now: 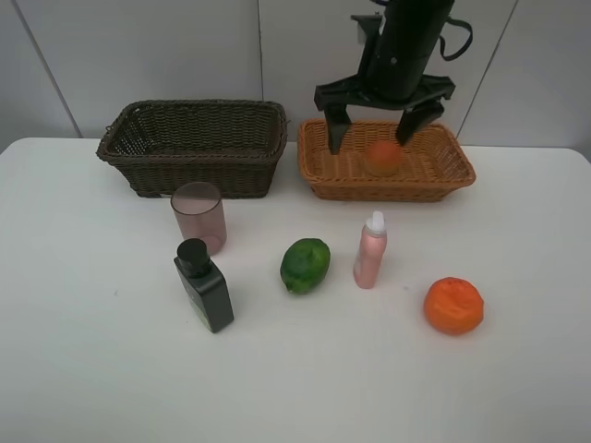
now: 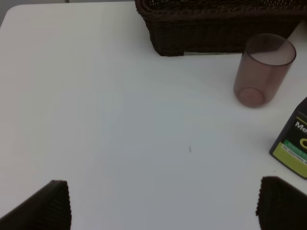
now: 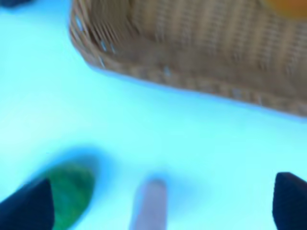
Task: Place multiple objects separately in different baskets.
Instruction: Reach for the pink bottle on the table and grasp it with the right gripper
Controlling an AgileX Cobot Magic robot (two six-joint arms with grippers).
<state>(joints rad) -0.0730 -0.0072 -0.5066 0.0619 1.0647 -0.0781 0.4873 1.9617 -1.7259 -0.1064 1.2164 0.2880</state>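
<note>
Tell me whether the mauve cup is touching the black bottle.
Apart. The left wrist view shows a strip of bare table between the mauve cup and the black bottle.

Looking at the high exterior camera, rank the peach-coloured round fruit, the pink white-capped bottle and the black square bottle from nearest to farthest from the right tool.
Measured from the right tool, open above the tan-orange wicker basket:
1. peach-coloured round fruit, in that basket, just under the tool.
2. pink white-capped bottle, standing on the white table in front of the basket.
3. black square bottle, well off toward the view's left.
</note>
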